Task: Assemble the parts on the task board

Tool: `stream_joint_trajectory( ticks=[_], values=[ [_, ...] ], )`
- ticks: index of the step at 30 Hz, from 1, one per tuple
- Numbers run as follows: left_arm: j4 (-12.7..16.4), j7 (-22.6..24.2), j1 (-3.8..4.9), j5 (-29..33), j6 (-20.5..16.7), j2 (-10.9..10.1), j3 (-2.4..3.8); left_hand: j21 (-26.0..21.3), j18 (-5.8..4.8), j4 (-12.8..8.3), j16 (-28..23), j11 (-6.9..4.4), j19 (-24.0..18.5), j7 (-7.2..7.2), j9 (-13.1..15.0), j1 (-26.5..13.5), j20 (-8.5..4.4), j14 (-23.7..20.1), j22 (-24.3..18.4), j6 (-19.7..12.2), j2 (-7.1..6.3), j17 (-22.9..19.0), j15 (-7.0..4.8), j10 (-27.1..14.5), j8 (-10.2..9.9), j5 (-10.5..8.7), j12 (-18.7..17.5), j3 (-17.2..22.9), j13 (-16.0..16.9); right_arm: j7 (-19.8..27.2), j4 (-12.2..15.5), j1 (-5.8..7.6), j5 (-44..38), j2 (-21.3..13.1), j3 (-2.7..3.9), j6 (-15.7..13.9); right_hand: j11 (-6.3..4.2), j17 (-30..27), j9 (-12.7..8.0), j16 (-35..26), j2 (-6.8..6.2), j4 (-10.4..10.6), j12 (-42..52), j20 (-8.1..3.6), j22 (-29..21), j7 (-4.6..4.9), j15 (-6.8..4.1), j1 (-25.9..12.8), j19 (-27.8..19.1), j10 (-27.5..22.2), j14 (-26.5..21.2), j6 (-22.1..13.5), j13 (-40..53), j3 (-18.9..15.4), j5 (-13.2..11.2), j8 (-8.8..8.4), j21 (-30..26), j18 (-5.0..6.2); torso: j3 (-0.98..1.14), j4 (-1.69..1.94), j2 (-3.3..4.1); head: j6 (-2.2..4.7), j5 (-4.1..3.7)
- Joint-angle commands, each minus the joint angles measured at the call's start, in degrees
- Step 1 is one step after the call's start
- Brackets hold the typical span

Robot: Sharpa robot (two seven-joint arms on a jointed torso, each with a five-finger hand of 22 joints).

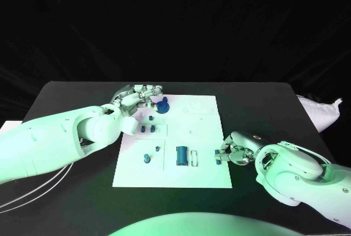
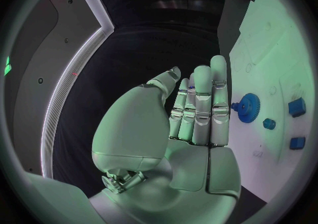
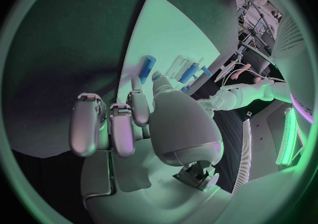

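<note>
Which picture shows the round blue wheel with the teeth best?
The left wrist view shows the blue gear best: its teeth and hub are plain, lying on the white task board just past the left hand. In the head view the gear is small and partly behind the left hand's fingers.

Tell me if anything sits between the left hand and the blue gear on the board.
Nothing visible does. The left hand is beside the blue gear, fingers extended, with only bare task board in the gap.
</note>
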Motion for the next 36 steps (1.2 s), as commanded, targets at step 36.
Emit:
stream_joint_trajectory(
  ticks=[36],
  values=[
    [0.11, -0.23, -0.02, -0.27, 1.43, 0.11, 0.02, -0.43, 0.59, -0.24, -0.05, 0.19, 0.17, 0.05, -0.04, 0.54, 0.05, -0.53, -0.09, -0.48, 0.10, -0.12, 0.12, -0.48, 0.40, -0.01, 0.43, 0.06, 0.02, -1.13, -4.34, -1.92, -20.39, 6.04, -0.42, 13.15, -0.81, 9.25, -2.12, -0.27, -2.36, -5.51, -1.77, -0.58, 0.14, -0.25, -0.68, 7.84, -0.18, -0.21, 4.68, 3.07, -9.45, 6.61, -5.64, -2.77, -0.46, -0.06, 0.02, 0.00, -0.05, -0.51, 0.16]
  ],
)
